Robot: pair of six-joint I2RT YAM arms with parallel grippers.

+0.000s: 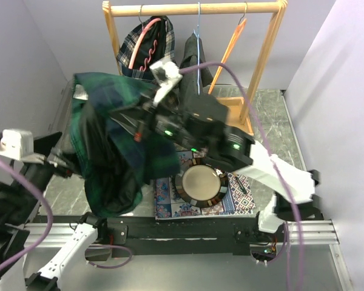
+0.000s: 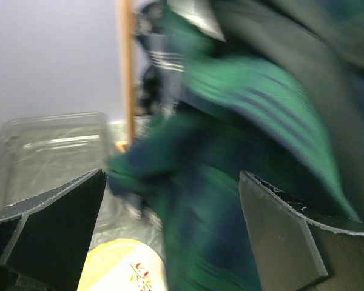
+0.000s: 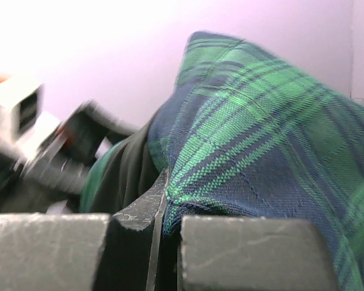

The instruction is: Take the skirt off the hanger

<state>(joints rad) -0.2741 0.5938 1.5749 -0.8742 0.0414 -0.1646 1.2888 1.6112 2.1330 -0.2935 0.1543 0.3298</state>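
Observation:
The skirt [image 1: 115,151] is dark green and blue plaid. It hangs in the air left of centre, bunched, away from the rack. My right gripper [image 1: 142,124] reaches across from the right and is shut on a fold of the skirt [image 3: 261,139]; the right gripper [image 3: 167,212] has the cloth pinched between its jaws. My left gripper [image 1: 64,163] is at the skirt's left edge and open. In the left wrist view the left gripper [image 2: 170,236] has its fingers wide apart, with the blurred skirt [image 2: 242,121] just beyond them. An orange hanger [image 1: 230,42] hangs bare on the rack.
The wooden rack [image 1: 194,8] at the back also carries a pink hanger [image 1: 142,36] with a plaid garment and a blue hanger [image 1: 197,36] with a dark one. A round plate [image 1: 200,185] sits on a patterned mat [image 1: 167,203]. A clear tub [image 2: 48,145] and a yellow plate [image 2: 124,267] lie below the left gripper.

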